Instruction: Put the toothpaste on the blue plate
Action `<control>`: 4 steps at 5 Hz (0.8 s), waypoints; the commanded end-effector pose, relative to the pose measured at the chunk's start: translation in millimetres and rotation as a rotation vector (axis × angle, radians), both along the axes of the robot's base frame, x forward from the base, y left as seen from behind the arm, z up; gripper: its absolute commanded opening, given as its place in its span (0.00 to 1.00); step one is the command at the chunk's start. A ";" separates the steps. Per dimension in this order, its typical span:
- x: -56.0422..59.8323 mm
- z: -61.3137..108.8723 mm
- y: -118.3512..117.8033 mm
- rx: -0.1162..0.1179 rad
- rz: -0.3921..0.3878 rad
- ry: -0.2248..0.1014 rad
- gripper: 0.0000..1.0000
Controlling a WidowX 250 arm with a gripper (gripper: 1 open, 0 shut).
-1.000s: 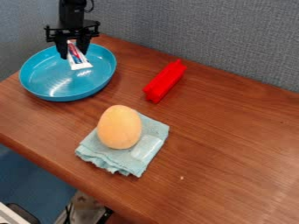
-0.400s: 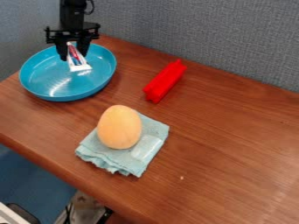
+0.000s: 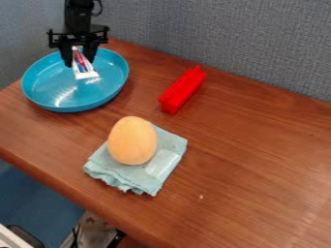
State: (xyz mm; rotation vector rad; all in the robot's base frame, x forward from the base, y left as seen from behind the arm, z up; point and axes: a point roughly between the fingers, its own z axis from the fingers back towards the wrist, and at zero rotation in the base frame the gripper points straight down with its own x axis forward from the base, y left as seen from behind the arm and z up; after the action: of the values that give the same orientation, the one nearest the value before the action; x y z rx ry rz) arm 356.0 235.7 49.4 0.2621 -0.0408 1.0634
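Note:
The blue plate sits at the table's far left corner. My gripper hangs over the back of the plate, fingers pointing down and shut on the toothpaste, a small white tube with red and blue print. The tube slants down from the fingers toward the plate's inside; whether its lower end touches the plate I cannot tell.
A red rectangular block lies right of the plate. An orange egg-shaped object rests on a pale blue-green folded cloth near the front edge. The wooden table drops off at the front left.

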 end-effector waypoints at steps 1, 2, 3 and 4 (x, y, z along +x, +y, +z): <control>1.7 23.2 13.5 0.045 0.008 -0.046 0.00; 0.2 26.6 12.4 0.043 0.001 -0.041 1.00; -1.3 26.8 11.2 0.042 -0.006 -0.030 1.00; -3.3 32.2 9.8 0.038 -0.013 -0.026 1.00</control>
State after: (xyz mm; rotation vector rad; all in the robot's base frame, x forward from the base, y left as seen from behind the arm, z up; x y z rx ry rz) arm 351.7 233.9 49.5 0.2658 -0.0076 1.0442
